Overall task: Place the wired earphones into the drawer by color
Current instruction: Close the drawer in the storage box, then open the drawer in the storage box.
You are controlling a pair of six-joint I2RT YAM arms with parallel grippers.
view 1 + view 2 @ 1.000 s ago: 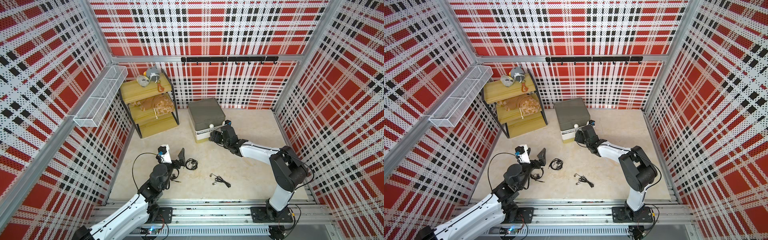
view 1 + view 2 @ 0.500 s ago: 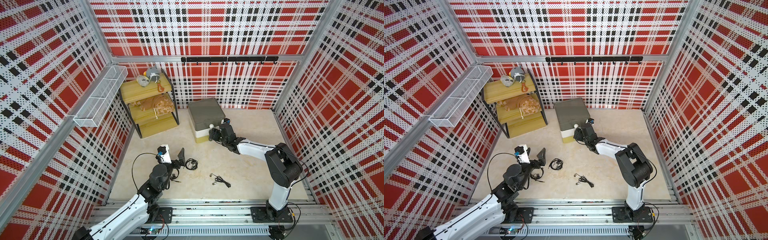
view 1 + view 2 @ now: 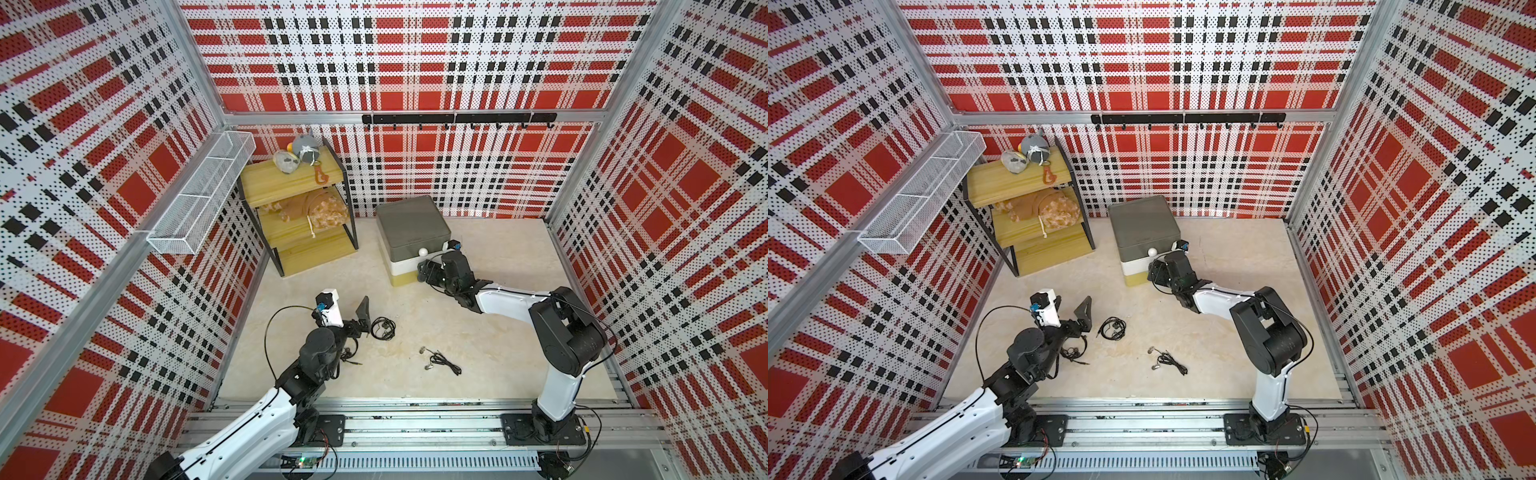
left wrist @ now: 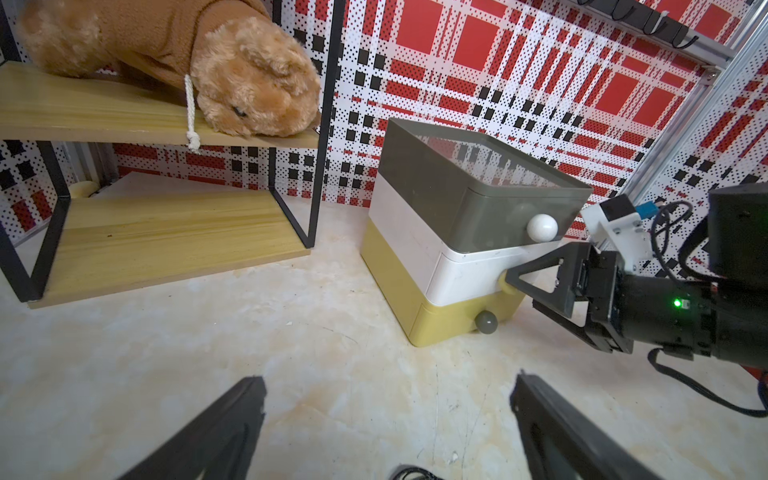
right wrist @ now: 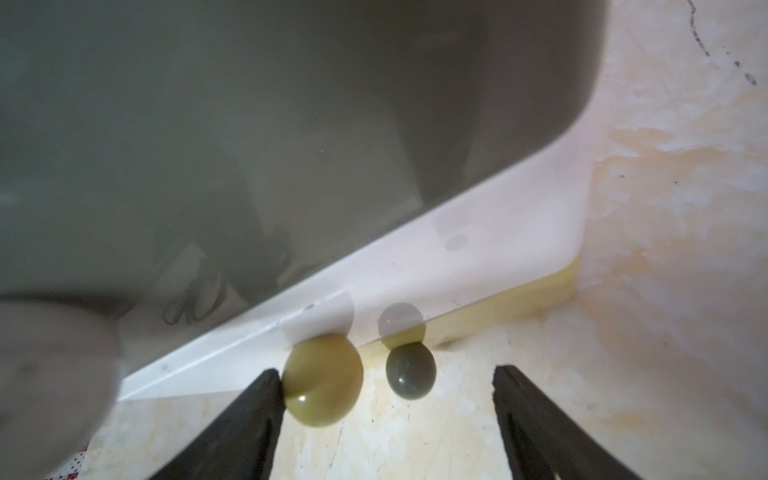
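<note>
Over the last second the right arm (image 3: pixel 511 301) has pushed forward, bringing the right tool (image 5: pixel 385 373) up to the front of the drawer unit (image 3: pixel 411 226), while the left arm (image 3: pixel 320 345) has not shifted. Much is hard to read. In the right wrist view a pale blur fills one corner, too far out of focus to name. A faint looped outline is reflected in the glossy grey top drawer (image 5: pixel 249 124), too dim to tell what it is. In both top views the right tool's fingertips merge with the dark wrist against the unit. A third black bundle (image 3: pixel 1074 352) of wired earphones lies partly under the left arm, so its full shape is hidden. In the left wrist view a loop of black cable is cut off by the frame edge. The right tool is spread, with one finger (image 5: pixel 266 399) touching the side of the olive knob (image 5: pixel 322 380) on the white drawer (image 4: pixel 465 274). The grey knob (image 5: pixel 410 378) of the yellow drawer below sits in the gap between the fingers, and nothing is pinched. The left tool (image 4: pixel 386 382) is spread wide and empty, well above the worktop (image 3: pixel 498 353). The coiled black earphones (image 3: pixel 383 328) lie on the worktop just beside the left tool's finger. The loose black earphones (image 3: pixel 444 362), with pale buds, lie between the two arms. Both are well apart from the right tool and the drawer unit.
</note>
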